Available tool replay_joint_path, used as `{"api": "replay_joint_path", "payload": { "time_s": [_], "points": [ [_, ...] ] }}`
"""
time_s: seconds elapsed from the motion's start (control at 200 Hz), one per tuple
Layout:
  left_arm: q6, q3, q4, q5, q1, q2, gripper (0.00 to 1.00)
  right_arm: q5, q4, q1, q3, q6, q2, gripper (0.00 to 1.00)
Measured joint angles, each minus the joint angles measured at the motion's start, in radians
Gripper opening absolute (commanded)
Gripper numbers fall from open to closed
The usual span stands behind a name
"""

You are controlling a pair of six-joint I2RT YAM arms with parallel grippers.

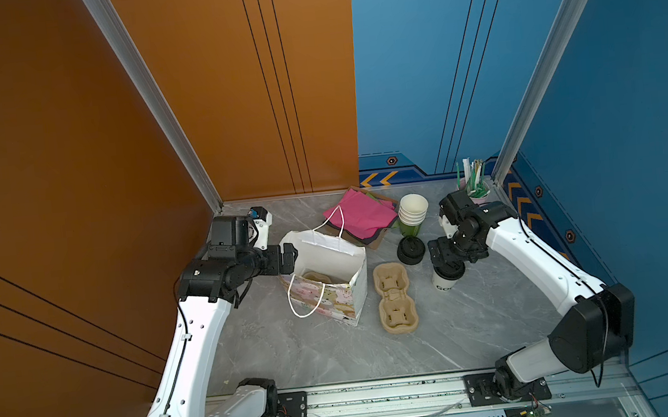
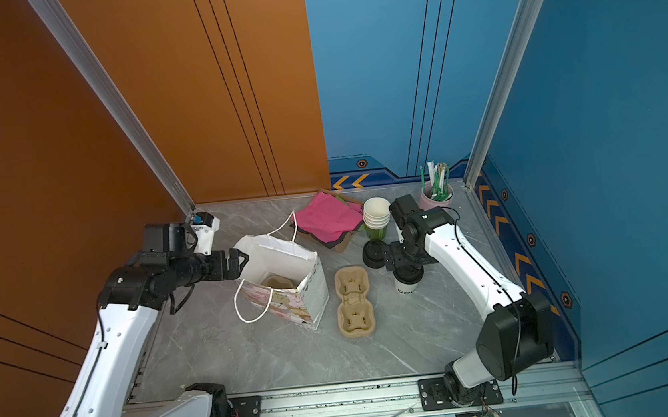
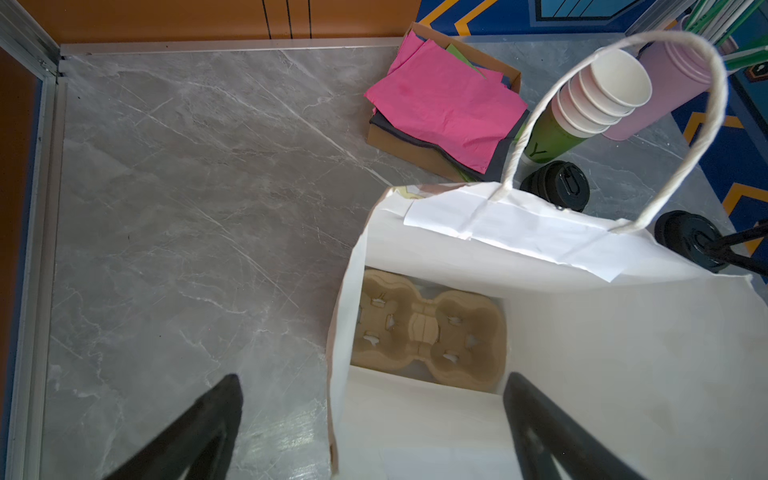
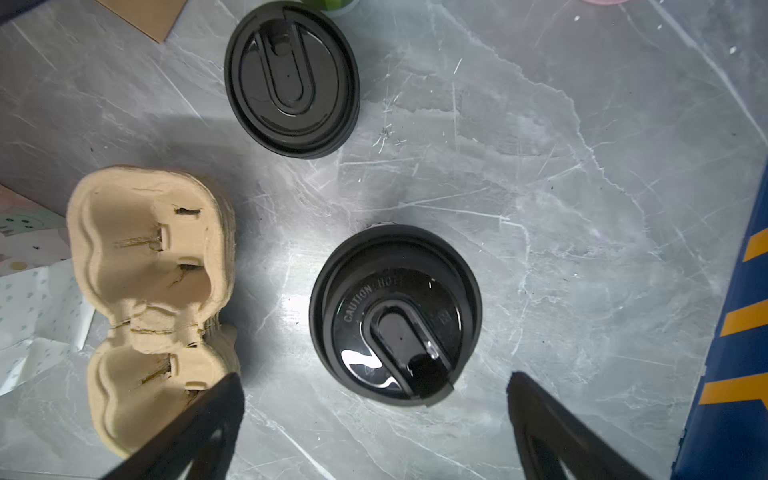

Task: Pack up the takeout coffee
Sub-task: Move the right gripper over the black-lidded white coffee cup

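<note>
Fingers (image 4: 199, 428) of the right gripper (image 1: 448, 266) are spread wide and empty, straight above the takeout coffee (image 1: 446, 284). It stands upright on the tabletop (image 1: 482, 329), beside the pulp carrier (image 1: 395, 299). The left gripper (image 1: 288, 257) is spread too, at the paper bag (image 1: 328, 252). The cup is probably light and thin-walled, so easily crushed, and its lid (image 4: 395, 311) looks slippery. A gentle hold on the wall under the lid rim looks safest. It is white paper with dark lettering and a glossy black dome.
</note>
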Motion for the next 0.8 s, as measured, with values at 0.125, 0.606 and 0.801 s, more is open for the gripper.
{"api": "replay_joint_path", "payload": {
  "time_s": [0.125,0.606,0.801],
  "points": [
    [0.0,-0.041,0.041,0.003,0.0,-0.035,0.98,-0.008,0.0,-0.008,0.0,-0.017,0.039,1.0],
    [-0.001,-0.092,0.098,0.019,0.0,-0.067,0.98,-0.014,-0.016,-0.037,0.0,-0.071,0.072,1.0],
    [-0.004,-0.092,0.101,0.023,0.0,-0.069,0.98,-0.037,-0.016,-0.038,-0.005,-0.087,0.103,1.0]
  ]
}}
